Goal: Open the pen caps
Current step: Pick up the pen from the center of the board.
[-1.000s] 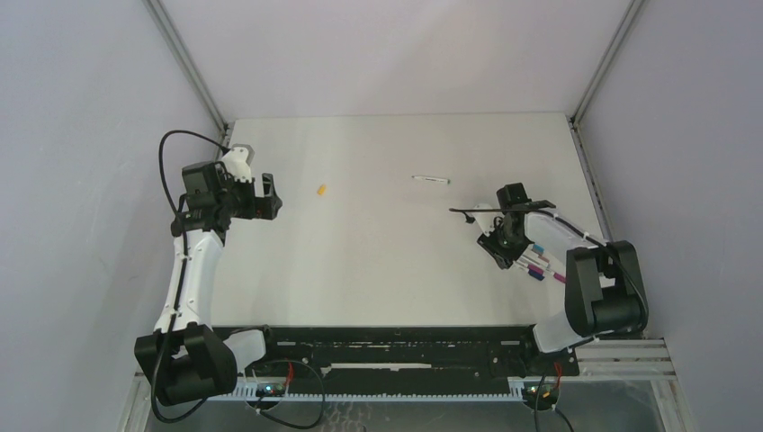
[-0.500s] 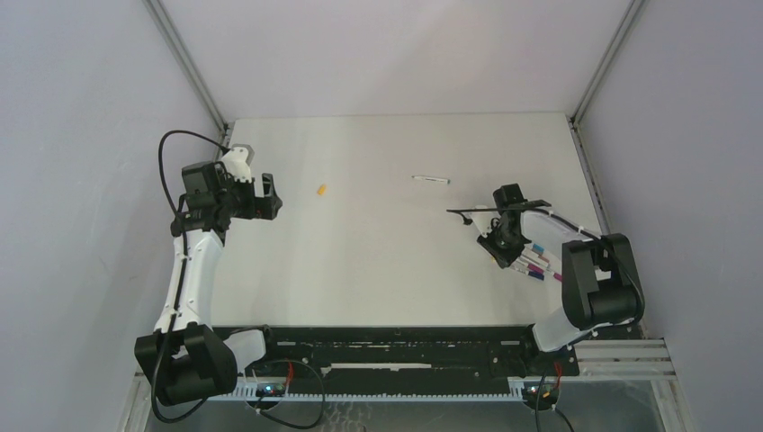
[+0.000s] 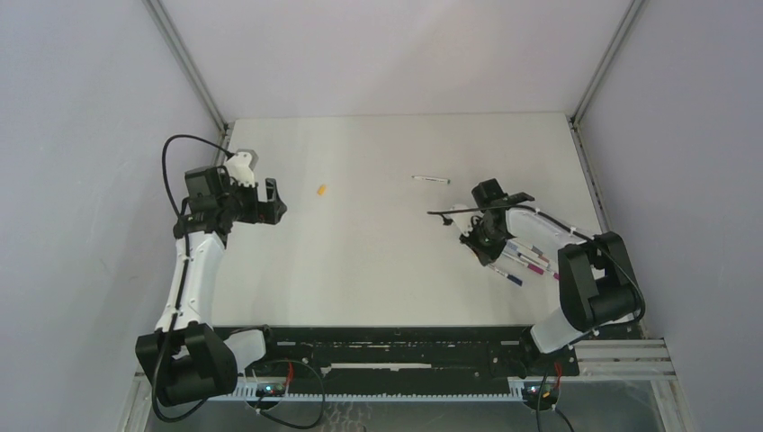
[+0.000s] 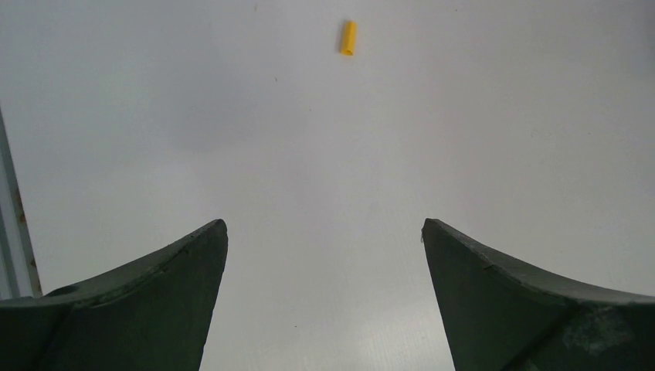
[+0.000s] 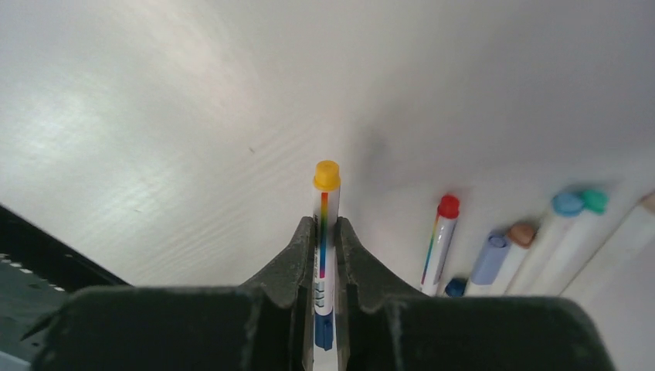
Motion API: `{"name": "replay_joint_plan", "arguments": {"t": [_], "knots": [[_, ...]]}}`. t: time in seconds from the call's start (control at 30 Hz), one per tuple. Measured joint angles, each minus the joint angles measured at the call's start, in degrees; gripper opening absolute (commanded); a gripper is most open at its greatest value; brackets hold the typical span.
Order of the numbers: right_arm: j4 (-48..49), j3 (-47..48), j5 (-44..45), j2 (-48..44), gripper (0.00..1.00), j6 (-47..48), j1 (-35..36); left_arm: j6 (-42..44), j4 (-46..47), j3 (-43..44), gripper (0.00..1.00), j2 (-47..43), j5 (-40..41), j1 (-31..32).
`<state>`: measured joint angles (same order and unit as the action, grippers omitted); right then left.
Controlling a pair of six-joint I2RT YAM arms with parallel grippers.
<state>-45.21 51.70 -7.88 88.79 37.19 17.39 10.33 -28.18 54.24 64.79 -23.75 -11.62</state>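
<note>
My right gripper is shut on a white-barrelled pen with a rainbow stripe, a yellow far end and a blue cap back between the fingers. In the top view this gripper hangs just left of the pile of pens. Several more pens lie to its right. A loose yellow cap lies on the table ahead of my left gripper, which is open and empty. The cap also shows in the left wrist view, far beyond the gripper.
A single white pen lies alone at mid table, behind the right gripper. The pen with a blue end at the near side of the pile is the one in my right gripper. The table's left rail runs beside the left gripper.
My right gripper has moved left and slightly back, away from the pile, with the pen in its jaws. My left gripper has shifted slightly to the right.
</note>
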Motion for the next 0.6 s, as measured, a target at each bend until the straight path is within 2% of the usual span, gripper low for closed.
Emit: {"name": "replay_joint_plan", "arguments": {"t": [0.17, 0.37, 0.47, 0.6], "knots": [[-2.5, 8.3, -6.2, -3.6, 0.00, -3.2, 2.1, 0.3, 0.6, -1.4, 1.00, -1.9, -1.8, 0.0], [0.3, 19.1, -15.6, -9.5, 0.00, -11.0, 2.9, 0.3, 3.5, -1.6, 1.00, -4.7, -5.0, 1.9], [4.7, 22.4, -20.2, -11.1, 0.00, -16.9, 3.0, 0.3, 4.0, -0.6, 1.00, -3.8, -5.2, 6.2], [15.3, 23.2, -26.5, -13.1, 0.00, -28.3, 2.3, 0.3, 3.4, 5.2, 1.00, 0.3, -5.4, 13.2]]}}
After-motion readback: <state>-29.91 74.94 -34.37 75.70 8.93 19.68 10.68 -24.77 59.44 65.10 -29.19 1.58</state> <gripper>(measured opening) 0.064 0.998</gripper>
